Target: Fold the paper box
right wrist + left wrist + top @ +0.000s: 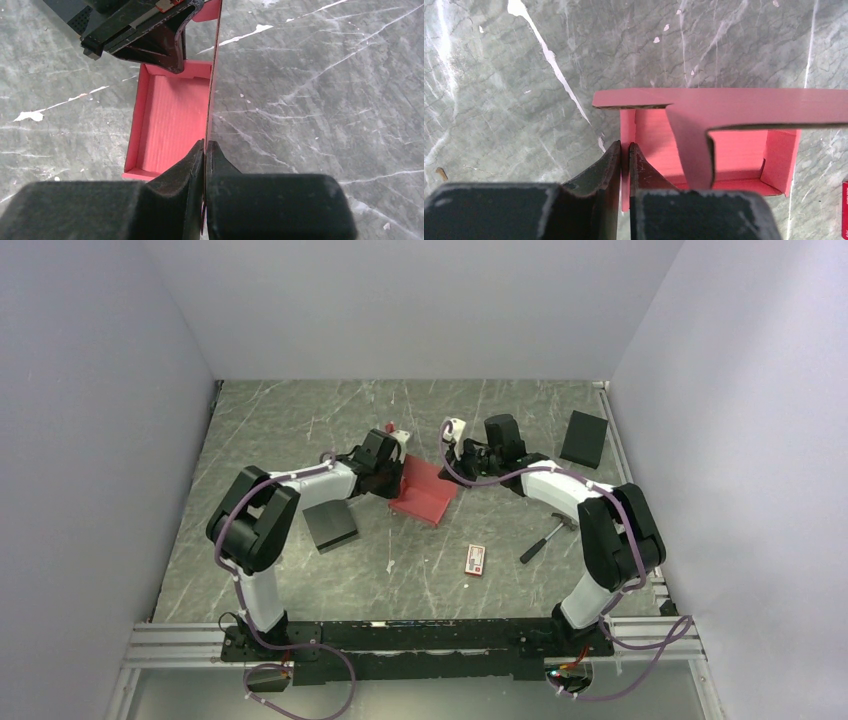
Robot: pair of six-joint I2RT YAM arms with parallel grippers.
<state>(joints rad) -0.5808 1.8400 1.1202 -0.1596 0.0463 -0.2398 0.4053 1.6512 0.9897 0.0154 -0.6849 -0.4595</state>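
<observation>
Holding mid-fold, the left gripper (625, 149) clamps the paper box (744, 147) by its side wall and the right gripper (205, 146) clamps its upright flap (212, 11), which probably needs swinging over next.

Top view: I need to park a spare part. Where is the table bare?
Bare: the far table strip beyond the paper box, and the near patch between the dark box and the packet. Crowded: the middle round the paper box, and beside the hammer at right.
</observation>
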